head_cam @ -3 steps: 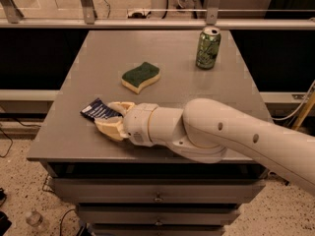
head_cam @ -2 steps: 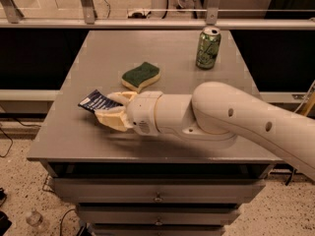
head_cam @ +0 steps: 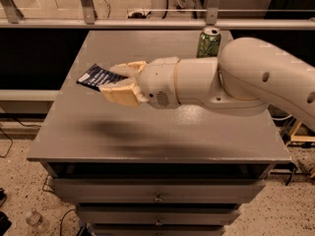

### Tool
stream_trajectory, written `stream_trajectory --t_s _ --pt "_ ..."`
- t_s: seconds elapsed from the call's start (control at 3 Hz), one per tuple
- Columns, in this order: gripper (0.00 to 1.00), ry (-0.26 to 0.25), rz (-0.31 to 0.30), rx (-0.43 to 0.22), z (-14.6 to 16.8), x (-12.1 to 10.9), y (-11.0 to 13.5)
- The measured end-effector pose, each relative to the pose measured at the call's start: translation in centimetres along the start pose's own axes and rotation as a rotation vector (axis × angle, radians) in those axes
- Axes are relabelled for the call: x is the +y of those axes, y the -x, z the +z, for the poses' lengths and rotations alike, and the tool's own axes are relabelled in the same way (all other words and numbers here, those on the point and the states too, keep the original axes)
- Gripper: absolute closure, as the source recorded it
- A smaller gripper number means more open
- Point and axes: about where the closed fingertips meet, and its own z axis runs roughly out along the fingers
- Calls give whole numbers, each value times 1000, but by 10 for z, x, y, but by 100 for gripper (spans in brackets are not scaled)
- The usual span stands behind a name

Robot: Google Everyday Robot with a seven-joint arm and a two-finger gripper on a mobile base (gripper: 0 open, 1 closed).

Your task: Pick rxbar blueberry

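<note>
The gripper [head_cam: 110, 78] is clamped on the bar [head_cam: 92, 76], which seems, by the shadow beneath, to hang clear above the table [head_cam: 147, 136] toward its left edge. The pick looks done, with the bar held and lifted. The can [head_cam: 208, 43] stands well apart at the back, and there is open room leftward and upward.

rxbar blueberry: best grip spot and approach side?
Grip the rxbar blueberry at the end nearest the arm, coming from that side and clamping its two flat faces: it is thin and flat. The pincer, above the table, holds it that way.
</note>
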Motion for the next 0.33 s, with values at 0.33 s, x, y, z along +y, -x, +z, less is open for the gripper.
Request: stream_trajectory --t_s 0.33 --pt "100 26 -52 13 -16 -5 32"
